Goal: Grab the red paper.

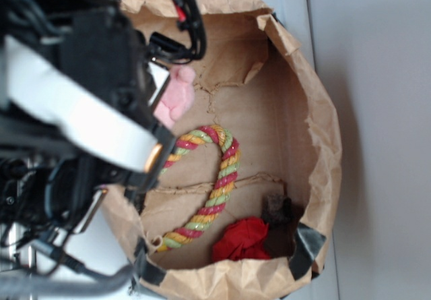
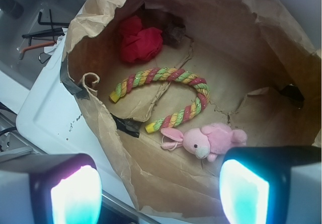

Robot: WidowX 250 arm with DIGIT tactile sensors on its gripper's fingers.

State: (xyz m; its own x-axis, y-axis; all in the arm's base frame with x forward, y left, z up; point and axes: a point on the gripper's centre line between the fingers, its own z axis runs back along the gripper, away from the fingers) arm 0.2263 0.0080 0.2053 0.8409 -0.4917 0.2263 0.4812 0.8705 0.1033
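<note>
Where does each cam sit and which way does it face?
Exterior: above, off to one side, looking down into the paper bag; the arm fills its left side, fingers hidden.
Wrist: on the gripper, looking down into the bag past both fingers, which stand apart with nothing between.
Shared: red paper, rope cane, pink plush, brown lump.

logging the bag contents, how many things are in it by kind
red paper: 1
striped rope cane: 1
pink plush toy: 1
dark brown lump: 1
total: 4, all loose inside the brown paper bag
</note>
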